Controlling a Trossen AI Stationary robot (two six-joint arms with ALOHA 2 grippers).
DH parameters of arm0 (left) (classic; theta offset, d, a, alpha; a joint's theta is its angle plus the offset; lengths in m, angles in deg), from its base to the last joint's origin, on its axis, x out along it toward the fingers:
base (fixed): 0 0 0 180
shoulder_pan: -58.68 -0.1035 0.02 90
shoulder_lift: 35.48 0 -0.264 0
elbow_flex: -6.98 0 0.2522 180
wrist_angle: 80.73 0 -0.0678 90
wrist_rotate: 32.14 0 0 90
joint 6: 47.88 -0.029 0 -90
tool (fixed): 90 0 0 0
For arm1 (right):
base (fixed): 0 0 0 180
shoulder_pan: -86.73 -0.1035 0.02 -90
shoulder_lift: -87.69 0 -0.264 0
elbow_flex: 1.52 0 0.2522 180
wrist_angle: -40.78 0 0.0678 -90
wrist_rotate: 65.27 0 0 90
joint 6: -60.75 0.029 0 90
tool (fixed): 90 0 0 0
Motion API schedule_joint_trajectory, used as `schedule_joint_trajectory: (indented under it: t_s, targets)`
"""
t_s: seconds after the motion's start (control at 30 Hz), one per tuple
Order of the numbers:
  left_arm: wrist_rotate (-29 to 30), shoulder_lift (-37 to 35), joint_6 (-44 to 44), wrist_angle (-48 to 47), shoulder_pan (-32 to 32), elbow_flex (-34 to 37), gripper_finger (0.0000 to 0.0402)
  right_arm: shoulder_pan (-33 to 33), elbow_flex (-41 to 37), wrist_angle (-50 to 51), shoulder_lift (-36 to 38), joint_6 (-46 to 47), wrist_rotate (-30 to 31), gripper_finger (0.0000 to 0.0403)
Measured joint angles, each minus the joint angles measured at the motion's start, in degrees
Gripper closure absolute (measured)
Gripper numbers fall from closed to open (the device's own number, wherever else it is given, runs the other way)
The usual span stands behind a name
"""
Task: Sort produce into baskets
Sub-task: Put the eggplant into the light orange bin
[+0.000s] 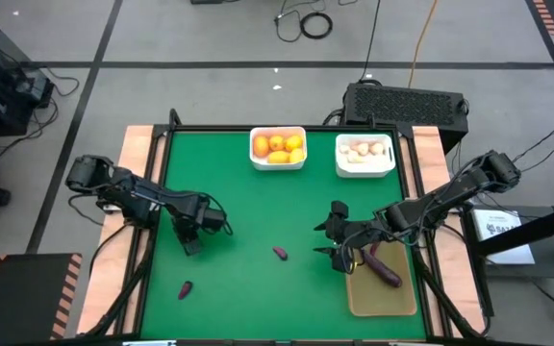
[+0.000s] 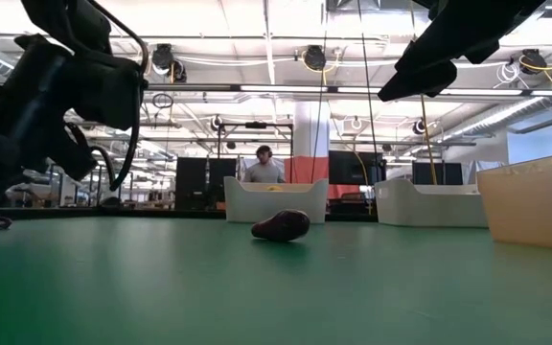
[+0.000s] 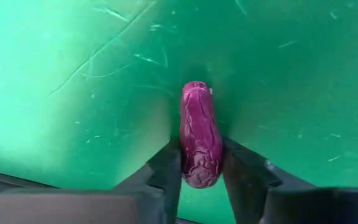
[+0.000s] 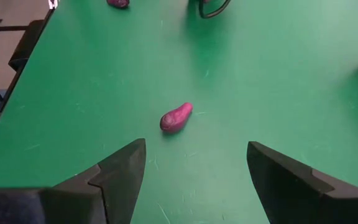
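Observation:
My left gripper (image 1: 192, 242) stands at the mat's left, pointing steeply down, shut on a dark purple piece (image 3: 199, 134) that the high view hides under the gripper. My right gripper (image 1: 327, 240) hovers open at the mat's right, beside the tan tray (image 1: 383, 298), touching nothing. On the tray lies a longer purple piece (image 1: 385, 269). A second purple piece (image 1: 280, 253) lies on the mat ahead of the right gripper (image 4: 197, 180). A third (image 1: 186, 288) lies near the front left. One white bin (image 1: 278, 163) holds orange fruits, the other (image 1: 365, 171) white bulbs. My left gripper pinches the purple piece between its two fingers (image 3: 169, 168), on the two long sides near one end (image 3: 199, 171). The fingers come from above, slanting steeply down, and lie along the piece. Its far end (image 3: 196, 90) looks to lie on the green mat.
A black box with a grille (image 1: 404, 101) stands behind the table's far right corner. Wooden side rails (image 1: 142, 154) border the mat. Bare green mat (image 1: 258, 207) lies between the arms and the bins. A person (image 2: 264, 165) shows far off in the room.

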Motion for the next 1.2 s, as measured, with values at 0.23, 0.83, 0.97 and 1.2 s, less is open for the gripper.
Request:
schedule_joint_trajectory:
  t_s: [0.23, 0.83, 0.97, 1.2]
  targets:
    - [-0.51, 0.22, -1.28, -0.01, 0.0, -2.32, 0.033, 0.0, 0.0, 0.02, 0.0, 0.44, 0.0, 0.0133]
    - [3.0, 3.65, -12.83, 63.46, 2.96, -10.97, 0.0327, 0.01, 0.0, 0.14, -0.02, 0.14, 0.46, 0.0133]
    - [3.29, 10.31, -14.82, 78.59, 2.97, -10.93, 0.0327, 0.0, 0.02, 1.45, -0.02, 2.37, 0.2, 0.0133]
    - [2.21, 24.2, -17.39, 97.24, 2.55, -14.26, 0.0327, 0.0, 0.07, 8.4, 3.2, 8.4, -0.02, 0.0133]
